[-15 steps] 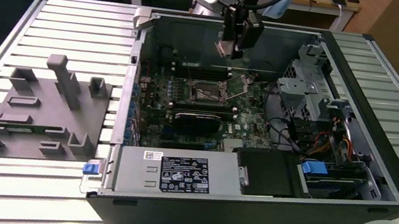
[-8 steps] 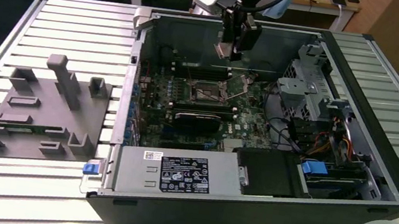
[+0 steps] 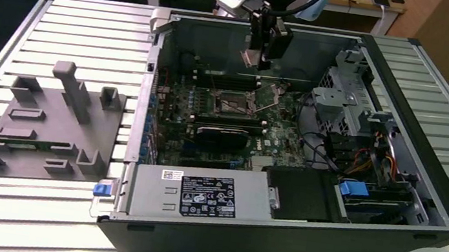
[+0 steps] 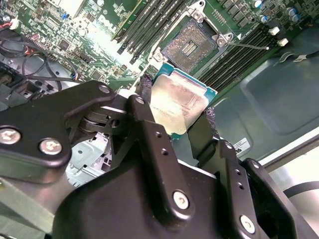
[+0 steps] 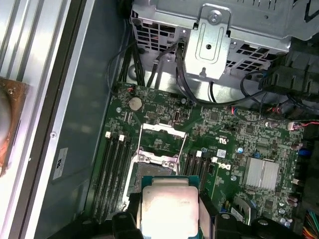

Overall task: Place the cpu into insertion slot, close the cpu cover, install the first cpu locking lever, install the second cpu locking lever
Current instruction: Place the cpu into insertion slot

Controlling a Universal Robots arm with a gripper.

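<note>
The gripper is clenched on the cpu, clear above the open slot; in the exterior view the slot lies at 7 o'clock from the cpu, well apart

**Cpu in my grip, slot in sight**

My gripper pinches the cpu between 2 dark fingers, its dull silver top towards the camera. Beyond it lies the insertion slot (dark centre, silvery rim) on the green circuit board, flanked by long black memory slots. A perforated metal cage stands past the board.
</note>
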